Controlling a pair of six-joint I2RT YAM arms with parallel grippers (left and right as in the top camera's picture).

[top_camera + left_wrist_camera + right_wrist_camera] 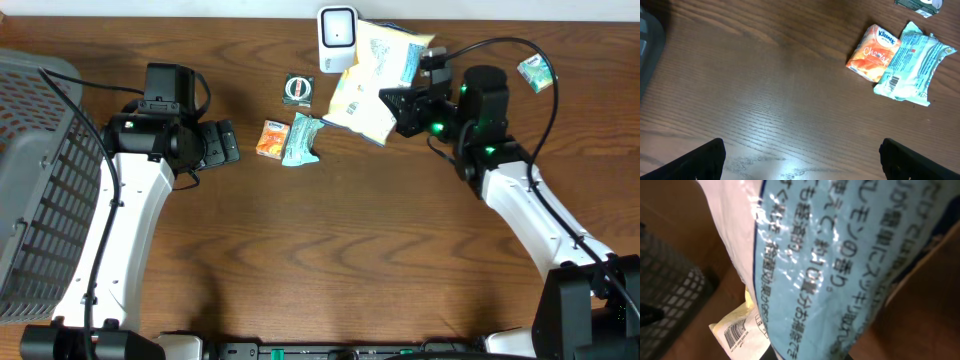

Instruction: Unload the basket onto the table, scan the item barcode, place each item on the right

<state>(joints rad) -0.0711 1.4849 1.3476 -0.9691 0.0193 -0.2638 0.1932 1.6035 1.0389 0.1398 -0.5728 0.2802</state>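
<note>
Two arms are in view: your right gripper (398, 105) is pinched tight on one edge of the crinkly yellow-and-pale-blue plastic pack of cleaning wipes, which stretches from its fingers toward the white boxy scanner (338, 38) just beside it. Your left gripper (228, 142) stands spread wide and empty over the brown wooden table (350, 250), with a small orange tissue pack (874, 53) and a teal wrapped packet (914, 64) lying ahead of its fingers (695, 162).

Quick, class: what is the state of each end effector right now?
Left end effector: open, empty.
Right end effector: closed on the yellow-and-blue crinkly plastic packet.
</note>
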